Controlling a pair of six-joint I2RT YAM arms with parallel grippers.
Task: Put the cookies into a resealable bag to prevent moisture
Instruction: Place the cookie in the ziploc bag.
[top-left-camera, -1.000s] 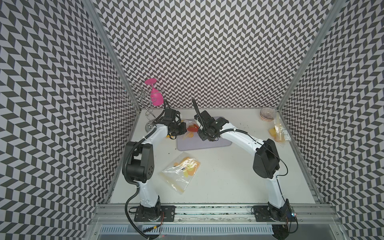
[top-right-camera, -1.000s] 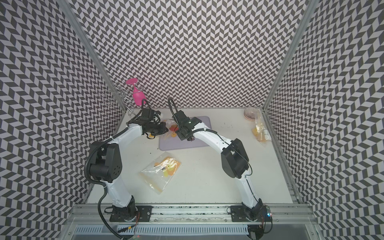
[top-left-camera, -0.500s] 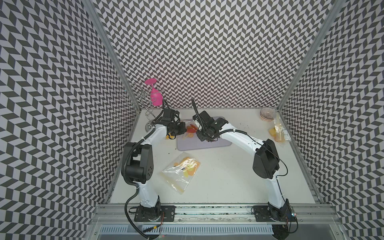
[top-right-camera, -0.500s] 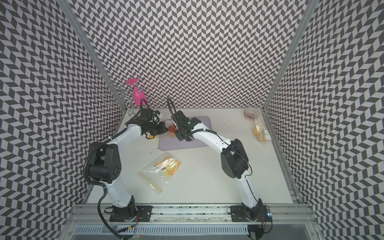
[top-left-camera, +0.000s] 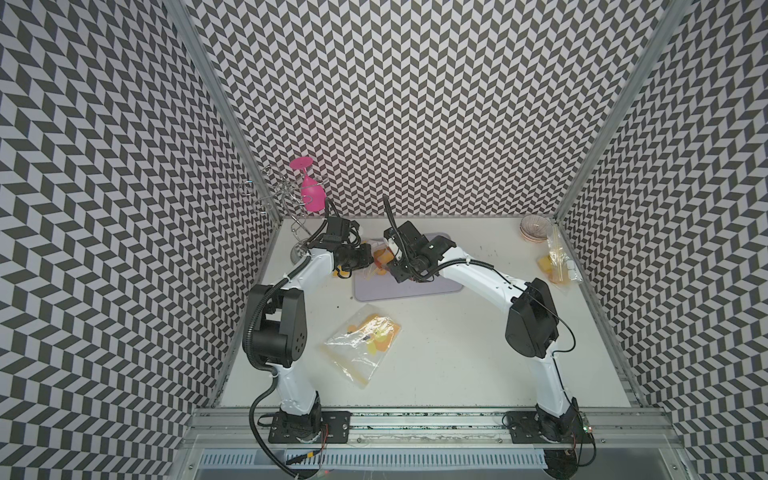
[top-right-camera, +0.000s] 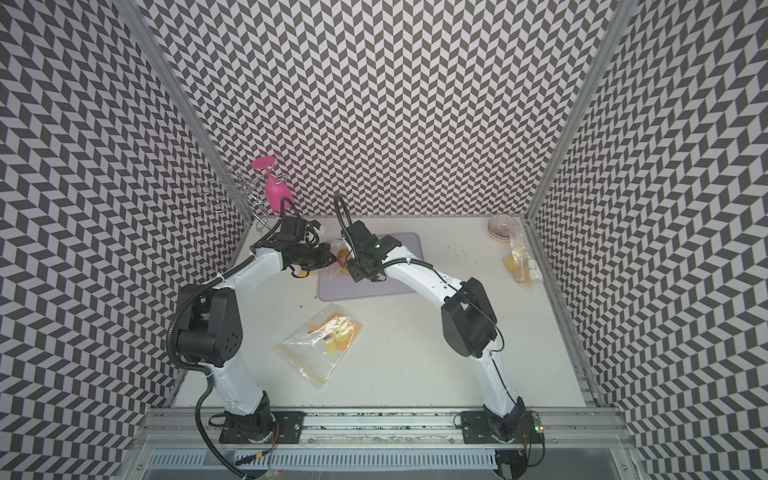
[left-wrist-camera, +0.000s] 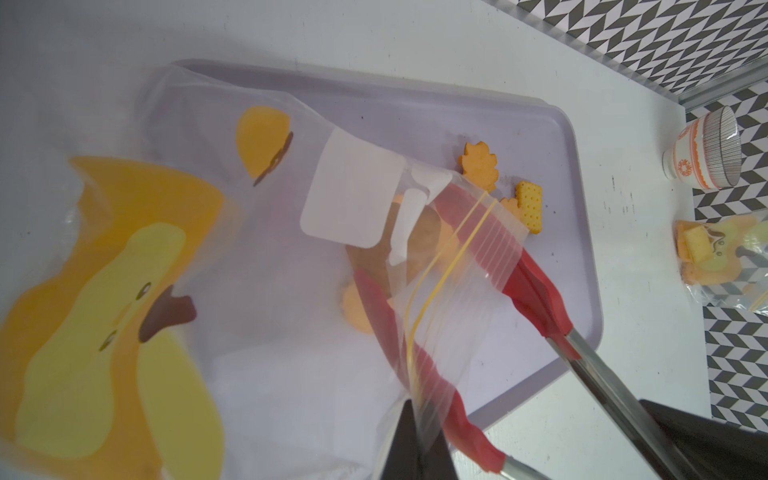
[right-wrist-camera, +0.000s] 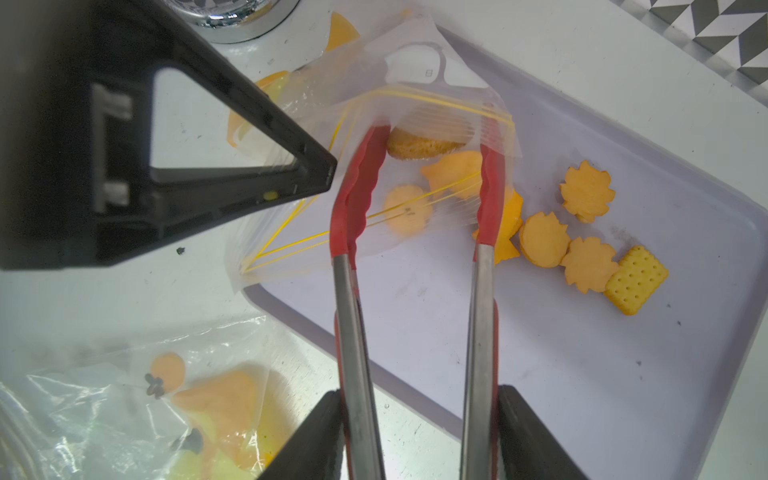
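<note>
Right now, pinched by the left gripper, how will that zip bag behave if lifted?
Likely floppy: the bag is thin clear film, creased, sagging where the left gripper pinches it. Probably light, few cookies inside. Its mouth may collapse once the tongs withdraw.

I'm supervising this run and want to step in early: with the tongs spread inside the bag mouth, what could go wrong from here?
1. The left gripper pinches only one side of the resealable bag rim. The tongs, with their red tips spread against the mouth, might drag it free when they pull out.
2. The cookies inside lie right at the opening and could slide back onto the tray.
</note>
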